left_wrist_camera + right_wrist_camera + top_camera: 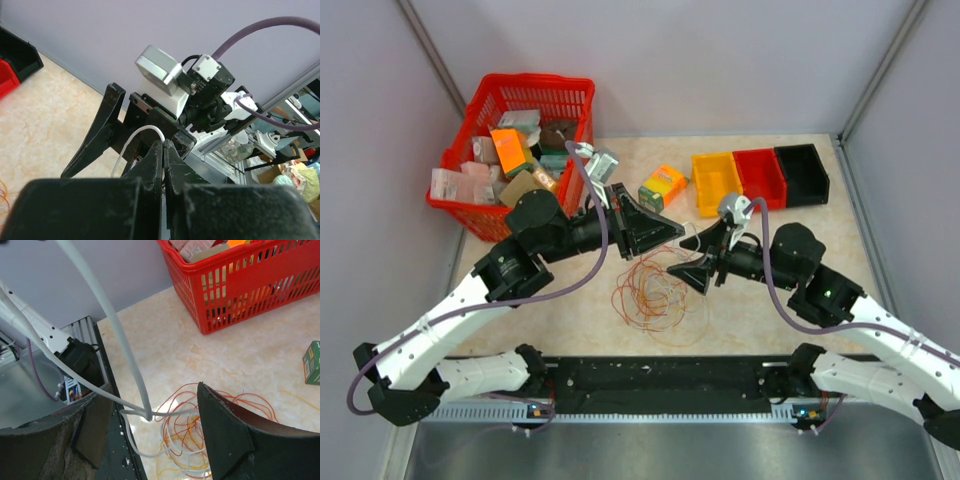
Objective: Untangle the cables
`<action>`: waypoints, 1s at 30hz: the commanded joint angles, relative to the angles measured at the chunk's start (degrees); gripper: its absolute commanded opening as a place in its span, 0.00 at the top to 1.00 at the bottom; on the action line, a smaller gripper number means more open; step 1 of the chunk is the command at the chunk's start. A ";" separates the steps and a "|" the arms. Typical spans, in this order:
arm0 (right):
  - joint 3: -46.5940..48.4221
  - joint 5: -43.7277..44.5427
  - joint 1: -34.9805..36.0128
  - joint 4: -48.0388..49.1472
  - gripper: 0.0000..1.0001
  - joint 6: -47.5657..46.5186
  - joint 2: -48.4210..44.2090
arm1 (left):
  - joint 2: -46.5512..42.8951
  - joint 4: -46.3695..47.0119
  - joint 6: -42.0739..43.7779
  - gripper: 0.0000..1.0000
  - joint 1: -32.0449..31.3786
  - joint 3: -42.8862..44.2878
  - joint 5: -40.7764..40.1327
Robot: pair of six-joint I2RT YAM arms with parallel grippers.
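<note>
Beige marbled tabletop (pixel 730 322) is carrying thin orange, yellow and white cables (pixel 650 295), lying in loose loops near the front middle. Packed red basket (pixel 538 79) is sitting back left, with a small box (pixel 663 187) mid-back. Yellow bin (pixel 714 185), red bin (pixel 760 176) and black bin (pixel 802 172) are touching in a row at back right.

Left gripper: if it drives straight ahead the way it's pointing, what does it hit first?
Probably the white cable looped just past the left gripper, then the open right gripper facing it. Depth between them is unclear.
</note>
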 commanded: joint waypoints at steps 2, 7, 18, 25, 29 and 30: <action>-1.13 2.85 -0.43 3.24 0.32 4.50 -0.56 | 0.21 6.17 -4.64 1.00 0.98 -0.08 -0.73; -0.95 1.20 -0.43 7.71 0.38 7.14 1.03 | 0.83 6.26 -7.89 1.00 2.65 -1.49 -0.04; -2.97 9.96 -0.34 6.75 1.00 8.63 -1.60 | 1.09 7.06 -6.23 1.00 4.33 -1.67 -2.21; 2.45 31.75 -2.79 -7.89 1.00 11.97 -1.70 | -0.75 0.38 3.25 0.36 4.77 -2.89 -14.77; 8.44 30.21 -14.81 -16.97 1.00 12.50 0.94 | -2.86 0.46 7.57 0.18 5.47 -5.27 -20.06; 9.67 28.72 -19.02 -17.94 1.00 12.16 1.90 | -3.30 0.46 8.09 0.17 5.64 -5.62 -20.33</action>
